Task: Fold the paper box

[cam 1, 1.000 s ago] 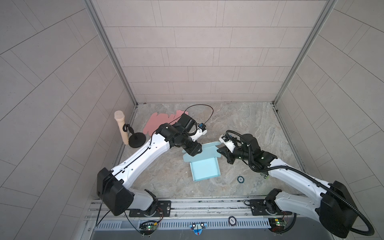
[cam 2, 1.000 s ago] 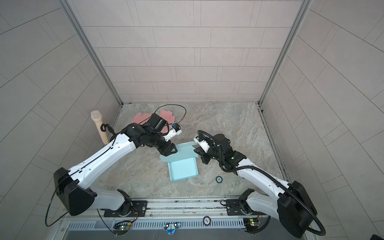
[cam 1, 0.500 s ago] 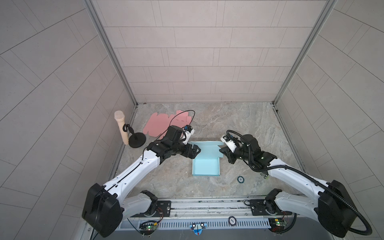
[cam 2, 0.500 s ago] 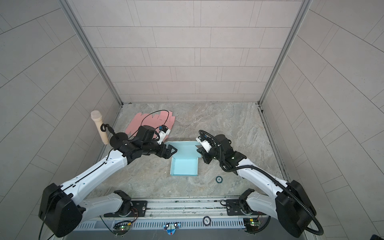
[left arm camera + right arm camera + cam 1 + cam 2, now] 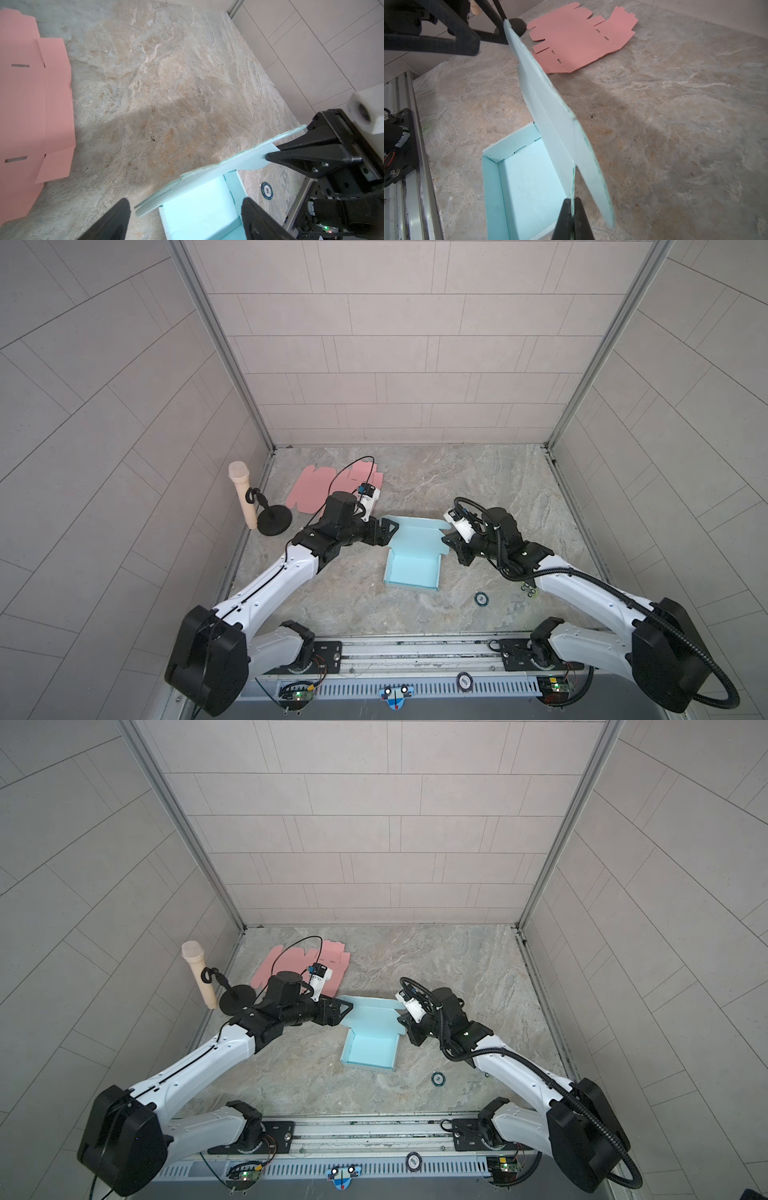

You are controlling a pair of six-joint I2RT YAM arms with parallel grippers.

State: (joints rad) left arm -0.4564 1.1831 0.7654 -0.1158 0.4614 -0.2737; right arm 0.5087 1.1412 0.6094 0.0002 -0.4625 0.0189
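Done: your blue paper box has its walls up.
Remaining: lid raised; close it.
Right claw: clamped on lid.
Left claw: apart.

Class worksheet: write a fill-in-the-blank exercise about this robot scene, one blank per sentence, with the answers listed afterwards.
1. The right end effector is shut on the raised lid of the ___ box.
2. The left end effector is ___ and grips nothing.
3. A flat, unfolded ___ sheet lies on the table.
4. A small round chip lies nearer the ___ end effector.

Answers: blue; open; pink; right
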